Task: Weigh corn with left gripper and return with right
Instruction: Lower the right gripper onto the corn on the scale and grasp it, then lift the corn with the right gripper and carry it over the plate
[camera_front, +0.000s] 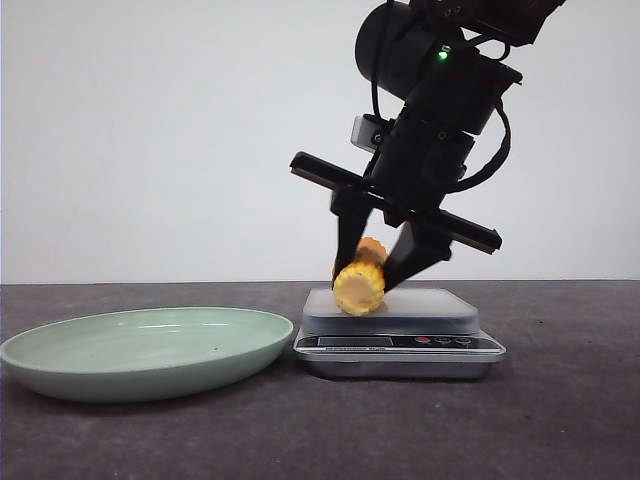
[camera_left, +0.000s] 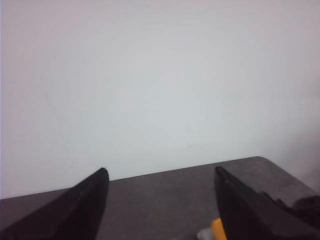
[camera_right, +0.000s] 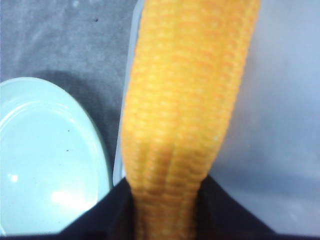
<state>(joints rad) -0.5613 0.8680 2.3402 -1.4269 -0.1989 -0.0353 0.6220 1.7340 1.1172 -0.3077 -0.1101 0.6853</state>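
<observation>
The corn (camera_front: 358, 290), a short yellow-orange cob, is at the left part of the silver kitchen scale's platform (camera_front: 430, 308); I cannot tell whether it rests on it or hangs just above. My right gripper (camera_front: 365, 280) reaches down from above and is shut on the corn. In the right wrist view the corn (camera_right: 185, 100) runs between the two black fingers of that gripper (camera_right: 167, 200), over the scale's left edge (camera_right: 280, 125). My left gripper (camera_left: 160, 170) is open and empty, facing the wall; a sliver of the corn (camera_left: 217, 230) shows by its finger. The left gripper is out of the front view.
A pale green plate (camera_front: 140, 350) lies empty on the dark table, just left of the scale; it also shows in the right wrist view (camera_right: 45, 160). The table's far edge meets a white wall.
</observation>
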